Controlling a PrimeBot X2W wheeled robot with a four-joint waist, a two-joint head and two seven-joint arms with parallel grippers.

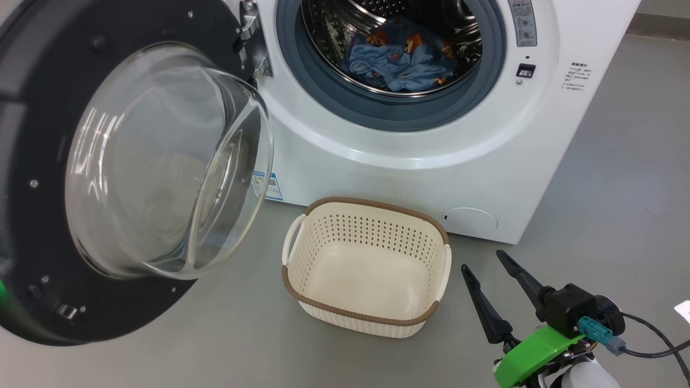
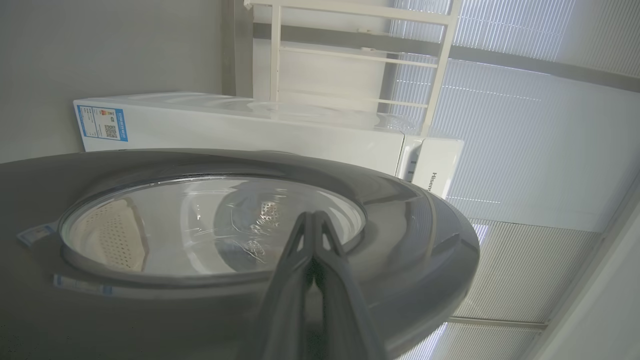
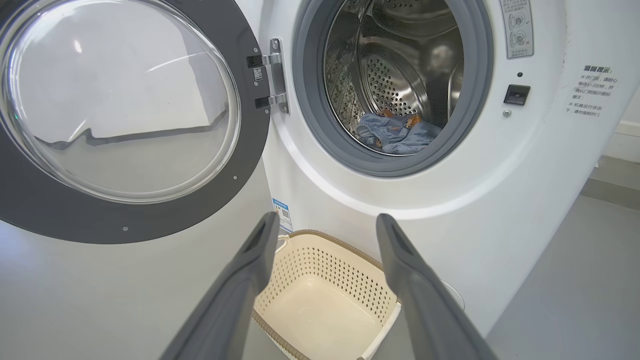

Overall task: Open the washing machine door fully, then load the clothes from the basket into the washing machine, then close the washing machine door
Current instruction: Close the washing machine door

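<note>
- The clothes [image 1: 401,62] lie in the drum [image 1: 329,27], top middle; the basket [image 1: 372,203] below is empty.
- The washing machine door [image 1: 32,134] stands open, left.
- Left jaws, shut and empty, by its outer face: push slowly till it latches.
- Right jaws wide open, empty: keep clear.

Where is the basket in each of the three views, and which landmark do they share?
Head view: basket lower centre, on the floor before the washing machine.
Left wrist view: left, seen through the washing machine door glass.
Right wrist view: bottom centre, between the open jaws.
Shared landmark: the door glass.
</note>
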